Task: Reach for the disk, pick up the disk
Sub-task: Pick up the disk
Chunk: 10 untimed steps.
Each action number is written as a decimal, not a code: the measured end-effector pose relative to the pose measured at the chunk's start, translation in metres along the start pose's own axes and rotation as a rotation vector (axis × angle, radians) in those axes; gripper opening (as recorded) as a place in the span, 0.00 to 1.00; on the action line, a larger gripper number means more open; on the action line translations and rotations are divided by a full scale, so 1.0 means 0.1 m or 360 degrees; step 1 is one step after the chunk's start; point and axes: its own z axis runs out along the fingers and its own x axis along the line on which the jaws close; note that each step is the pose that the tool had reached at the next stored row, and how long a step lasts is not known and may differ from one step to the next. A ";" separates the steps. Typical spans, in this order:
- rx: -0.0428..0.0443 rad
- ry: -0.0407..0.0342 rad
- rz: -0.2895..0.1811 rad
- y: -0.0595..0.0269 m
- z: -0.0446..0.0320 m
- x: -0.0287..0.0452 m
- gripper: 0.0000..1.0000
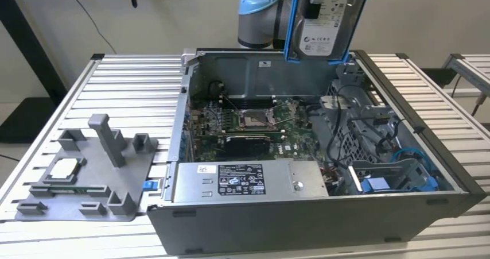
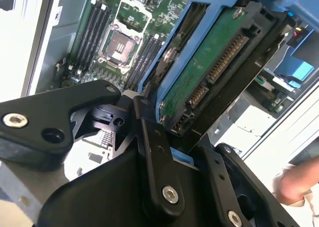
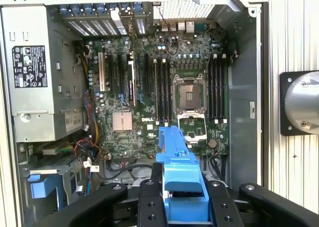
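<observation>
The gripper (image 2: 172,137) is pinching the disk (image 1: 327,22) by its flat faces, holding it up well above the open PC case (image 1: 428,127). Its long axis is hanging roughly vertical, w/ 1 short end between the black fingers (image 2: 149,152).

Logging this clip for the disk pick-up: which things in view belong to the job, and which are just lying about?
Part of the job:
- disk, with blue rails, lifted above the case
- gripper, shut on the disk

Just lying about:
- open computer case
- power supply
- grey fixture tray
- blue drive bay
</observation>
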 end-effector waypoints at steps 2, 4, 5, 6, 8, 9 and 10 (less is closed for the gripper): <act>-0.0001 0.0000 0.0000 -0.013 0.000 0.000 0.00; -0.0006 0.0001 0.0000 -0.076 0.000 -0.009 0.00; -0.0010 0.0001 0.0000 -0.111 0.000 -0.015 0.00; -0.0015 0.0001 0.0000 -0.151 0.000 -0.021 0.00; -0.0026 0.0002 0.0001 -0.227 0.002 -0.030 0.00; -0.0031 0.0002 0.0001 -0.265 0.003 -0.034 0.00; -0.0036 0.0002 0.0001 -0.295 0.002 -0.036 0.00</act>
